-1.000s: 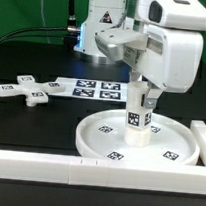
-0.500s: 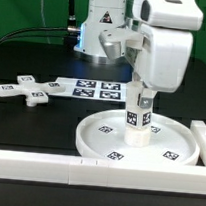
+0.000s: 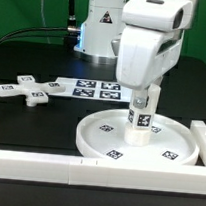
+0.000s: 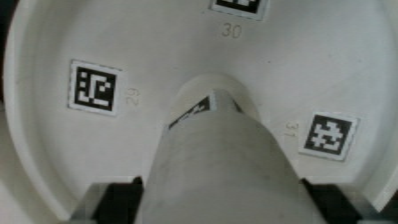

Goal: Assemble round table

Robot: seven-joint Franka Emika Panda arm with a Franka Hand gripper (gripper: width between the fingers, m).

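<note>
Hand point(image 3: 144, 95) clamps the upright cylinder point(image 3: 139, 122) on the disc point(image 3: 93, 140), over a black table point(image 3: 29, 123), green backdrop point(image 3: 20, 4) behind.

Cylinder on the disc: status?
Gripper shut on cylinder, fingers either side. Cylinder upright at centre of disc. Loose cross-shaped piece lies apart, exterior view's left. Nothing in the way.

The white rimmed disc point(image 3: 88, 138) lies flat on the black table point(image 3: 39, 121), with square tags facing up inside it. The white cylinder point(image 3: 140, 119) stands upright on the disc's centre, a tag on its side, its top clasped in the pincer point(image 3: 145, 94). The tagged cross point(image 3: 22, 89) lies flat, well apart toward the exterior view's left.
</note>
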